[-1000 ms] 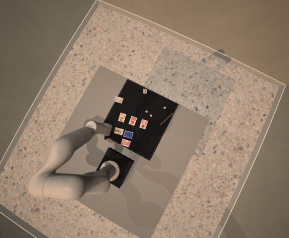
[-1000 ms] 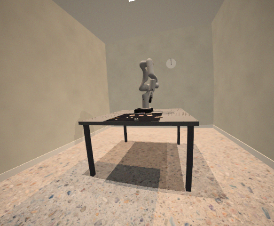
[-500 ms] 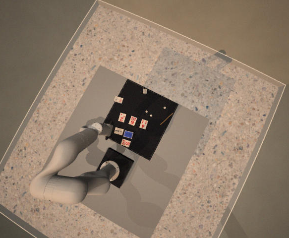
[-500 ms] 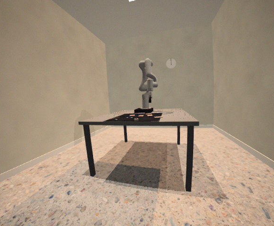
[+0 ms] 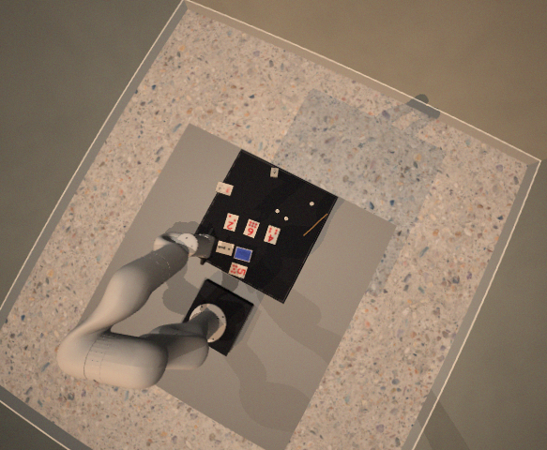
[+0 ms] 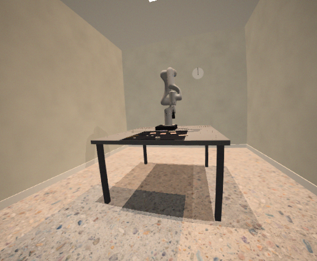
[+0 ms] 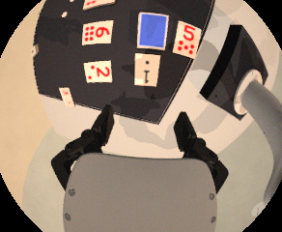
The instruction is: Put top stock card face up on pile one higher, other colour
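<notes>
Black cloth (image 5: 288,251) covers part of the grey table (image 5: 351,271), and the cards lie on it. The stock (image 5: 242,253), blue back up, lies flat between a black-marked card (image 5: 224,247) and a red 5 (image 5: 237,270). Beyond them runs a row of three face-up red cards: a 2 (image 5: 231,222), a 6 (image 5: 250,228) and a 4 (image 5: 271,234). Farther out lie another card (image 5: 224,187), a small cube (image 5: 274,172), three pale tokens (image 5: 285,218) and a thin stick (image 5: 314,225) near the cloth's edge.

The gripper (image 7: 143,130) hangs above the cloth's edge next to the black-marked card, pointing down, its fingers spread wide with nothing between them. In the wrist view the stock (image 7: 153,30) lies ahead of the fingertips, past the black-marked card (image 7: 147,69), apart from the gripper. The arm's black base (image 5: 236,334) sits on the table just off the cloth. From the exterior view the arm (image 6: 169,92) stands folded over the table's far side, with a round clock (image 6: 197,73) on the wall behind.
</notes>
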